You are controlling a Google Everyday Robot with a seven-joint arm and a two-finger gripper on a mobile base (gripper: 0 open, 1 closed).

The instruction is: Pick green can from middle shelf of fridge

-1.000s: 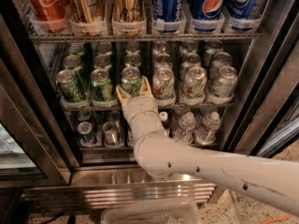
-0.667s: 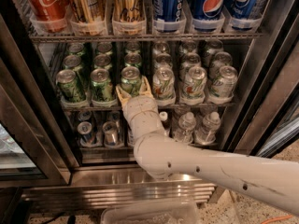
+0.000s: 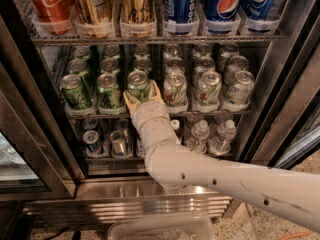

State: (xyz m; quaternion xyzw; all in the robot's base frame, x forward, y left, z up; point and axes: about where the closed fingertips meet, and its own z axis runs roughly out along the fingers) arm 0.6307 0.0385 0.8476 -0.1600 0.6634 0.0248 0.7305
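Observation:
The fridge (image 3: pixel 280 84) stands open in front of me with its dark interior and wire racks. The middle shelf (image 3: pixel 220 112) holds dark green cans in its left lanes and white-green cans (image 3: pixel 207 88) in its right lanes. My gripper (image 3: pixel 142 95) reaches in from the lower right on a white arm. Its tan fingers (image 3: pixel 156 91) stand spread on either side of the lower part of the front green can (image 3: pixel 138 83) in the third lane. That can stands upright on the shelf. Two more green cans (image 3: pixel 109 90) stand to its left.
The top rack holds red, gold and blue cans (image 3: pixel 227 4). The bottom rack holds small bottles (image 3: pixel 200 134) and cans. The fridge's steel sill (image 3: pixel 120 199) lies below, with the glass door (image 3: pixel 15 149) at the left. A clear plastic bin (image 3: pixel 165 229) sits at the bottom edge.

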